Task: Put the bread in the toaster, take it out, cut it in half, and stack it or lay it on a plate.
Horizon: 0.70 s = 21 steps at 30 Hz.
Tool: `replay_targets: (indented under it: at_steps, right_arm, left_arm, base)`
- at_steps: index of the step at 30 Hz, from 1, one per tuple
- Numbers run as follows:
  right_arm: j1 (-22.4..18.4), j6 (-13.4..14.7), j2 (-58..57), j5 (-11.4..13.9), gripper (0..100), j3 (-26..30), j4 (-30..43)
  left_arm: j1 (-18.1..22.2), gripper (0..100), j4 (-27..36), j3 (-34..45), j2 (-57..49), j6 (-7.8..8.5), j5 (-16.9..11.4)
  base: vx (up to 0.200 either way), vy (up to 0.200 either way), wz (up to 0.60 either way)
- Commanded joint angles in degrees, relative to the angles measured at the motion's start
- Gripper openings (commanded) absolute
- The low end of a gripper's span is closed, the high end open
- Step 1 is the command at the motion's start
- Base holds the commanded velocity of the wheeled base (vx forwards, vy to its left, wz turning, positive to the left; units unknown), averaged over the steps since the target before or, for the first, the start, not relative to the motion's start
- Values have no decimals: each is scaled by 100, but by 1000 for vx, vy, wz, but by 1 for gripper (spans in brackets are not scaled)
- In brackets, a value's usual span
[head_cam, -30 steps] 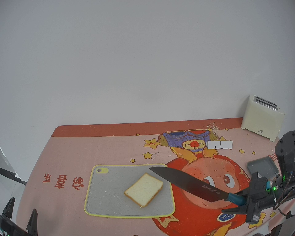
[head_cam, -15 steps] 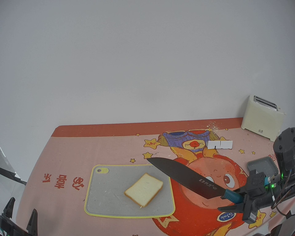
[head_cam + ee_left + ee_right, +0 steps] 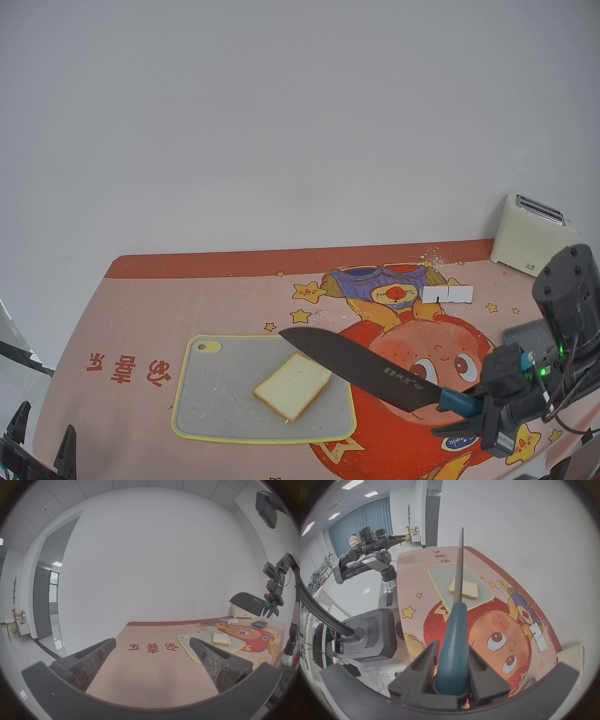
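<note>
A slice of bread (image 3: 292, 385) lies flat on the grey cutting board (image 3: 219, 400) with a yellow rim; the bread (image 3: 466, 589) and board (image 3: 442, 573) also appear in the right wrist view. My right gripper (image 3: 470, 414) is shut on the teal handle of a dark knife (image 3: 356, 366), held in the air with the blade tip over the board's far edge, just beyond the bread. The handle (image 3: 453, 648) sits between the fingers. My left gripper (image 3: 153, 655) stands open and holds nothing, off the table's left front corner. The cream toaster (image 3: 532, 239) stands at the far right.
A small grey tray (image 3: 531, 337) lies right of the cartoon print, partly behind my right arm. Two white cards (image 3: 447, 294) lie near the back. The table mat (image 3: 137, 312) left of the board is bare. Crumbs dot the back edge.
My right gripper has carried the knife leftward; the blade tip went a little way, to over the board's far edge just beyond the bread. The bread and left gripper stayed put.
</note>
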State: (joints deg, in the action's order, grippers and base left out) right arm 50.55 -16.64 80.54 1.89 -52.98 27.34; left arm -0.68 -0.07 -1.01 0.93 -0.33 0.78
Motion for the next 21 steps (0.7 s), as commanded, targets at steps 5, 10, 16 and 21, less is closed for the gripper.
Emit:
replay_targets:
  at_steps: [5, 10, 16, 21]
  right_arm:
    - [165, -15, 761, -31, 0, -599, 25]
    - [253, -32, 1060, -75, 0, -951, 535]
    - [192, -15, 1148, -576, 0, -1557, 1713]
    - [183, -6, 1288, -593, 0, -1654, 1854]
  left_arm:
    - [-2, 100, -1, 101, -31, -2, 1]
    - [-2, 100, -1, 101, -31, 7, -8]
    - [-2, 100, -10, 101, -31, 7, -8]
    - [-2, 100, -1, 101, -31, 15, -16]
  base:
    - [0, 0, 0]
    - [0, 0, 0]
    - [0, 0, 0]
    - [0, 0, 0]
